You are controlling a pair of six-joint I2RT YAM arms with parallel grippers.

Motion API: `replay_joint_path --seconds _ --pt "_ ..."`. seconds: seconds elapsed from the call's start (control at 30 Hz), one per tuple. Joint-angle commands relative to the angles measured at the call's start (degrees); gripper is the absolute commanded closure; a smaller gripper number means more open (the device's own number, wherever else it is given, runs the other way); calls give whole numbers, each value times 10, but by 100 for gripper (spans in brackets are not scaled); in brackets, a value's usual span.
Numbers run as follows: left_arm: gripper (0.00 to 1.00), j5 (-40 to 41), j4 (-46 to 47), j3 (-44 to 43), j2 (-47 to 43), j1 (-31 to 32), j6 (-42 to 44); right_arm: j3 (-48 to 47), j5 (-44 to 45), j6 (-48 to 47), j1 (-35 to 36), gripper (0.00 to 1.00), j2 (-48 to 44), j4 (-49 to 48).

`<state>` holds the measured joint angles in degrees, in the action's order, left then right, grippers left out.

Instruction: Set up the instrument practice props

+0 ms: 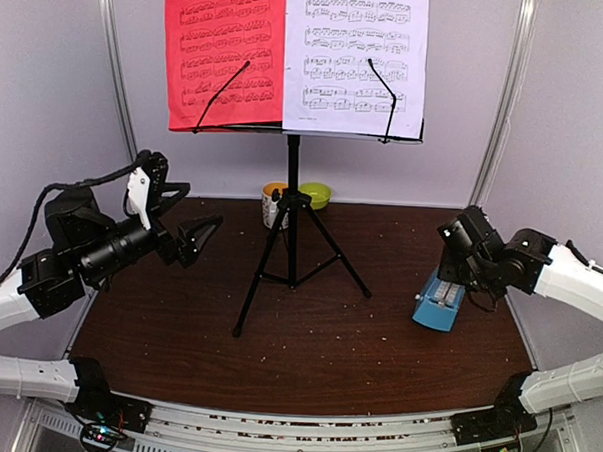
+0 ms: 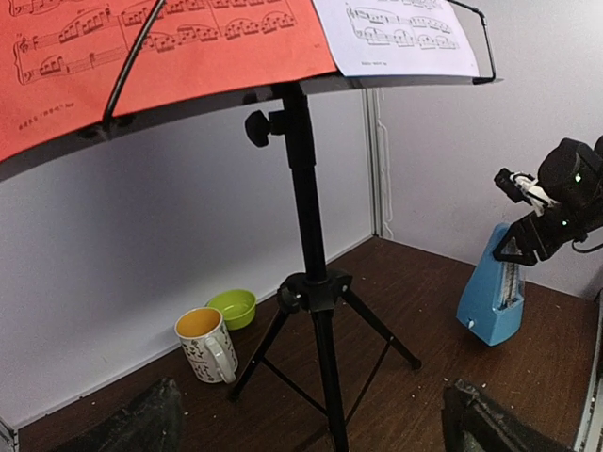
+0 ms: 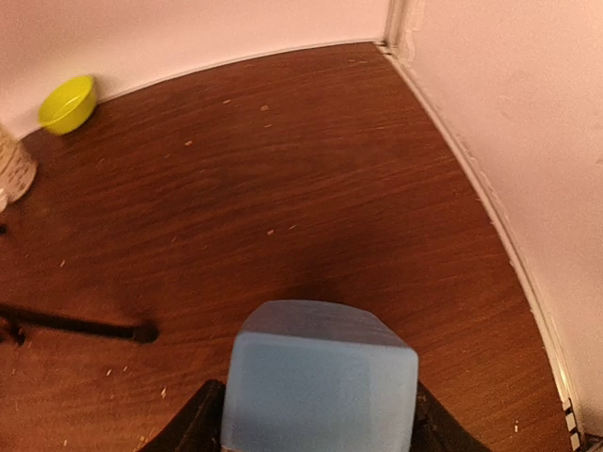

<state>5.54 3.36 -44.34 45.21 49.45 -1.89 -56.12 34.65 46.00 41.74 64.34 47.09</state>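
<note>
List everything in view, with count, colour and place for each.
music stand: 1, black, standing mid-table
sheet-music pages: 2, red left, white right, on the stand's desk
metronome: 1, light blue, tilted, far right
mug: 1, white, orange inside, by the back wall
bowl: 1, green, beside the mug
table: 1, dark brown
left gripper: 1, black, open, left of the stand
right gripper: 1, black, closed on the metronome

The right gripper (image 3: 317,426) clasps the light-blue metronome (image 3: 320,363).
</note>
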Motion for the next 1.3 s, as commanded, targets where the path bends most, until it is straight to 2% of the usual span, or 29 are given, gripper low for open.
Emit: replay_joint_path --seconds 0.0,0.13,0.3,0.4,0.57,0.67,0.73,0.8,0.93,1.03,1.27 --pt "2 -22 43 37 -17 12 18 -21 17 -59 74 55 -19 -49" --pt "4 -9 57 72 -18 47 36 -6 -20 -103 132 56 -31 -95" --pt "12 1 127 126 13 116 29 44 -116 -155 157 57 -54 -198" --pt "17 34 174 152 61 171 33 71 -170 -186 164 61 -69 -256" --pt "26 41 253 182 160 221 9 102 -242 -227 170 64 -99 -323" --pt "29 59 287 183 214 250 13 118 -289 -257 172 65 -120 -351" --pt "30 75 299 178 246 264 20 131 -322 -275 172 69 -136 -371" --pt "28 81 321 177 273 271 26 144 -349 -290 173 75 -150 -390" --pt "18 89 357 165 325 280 29 145 -382 -306 173 84 -160 -388" --pt "9 91 360 146 360 284 29 146 -413 -310 172 85 -164 -393" --pt "7 84 365 100 420 288 30 153 -453 -308 174 83 -173 -418"
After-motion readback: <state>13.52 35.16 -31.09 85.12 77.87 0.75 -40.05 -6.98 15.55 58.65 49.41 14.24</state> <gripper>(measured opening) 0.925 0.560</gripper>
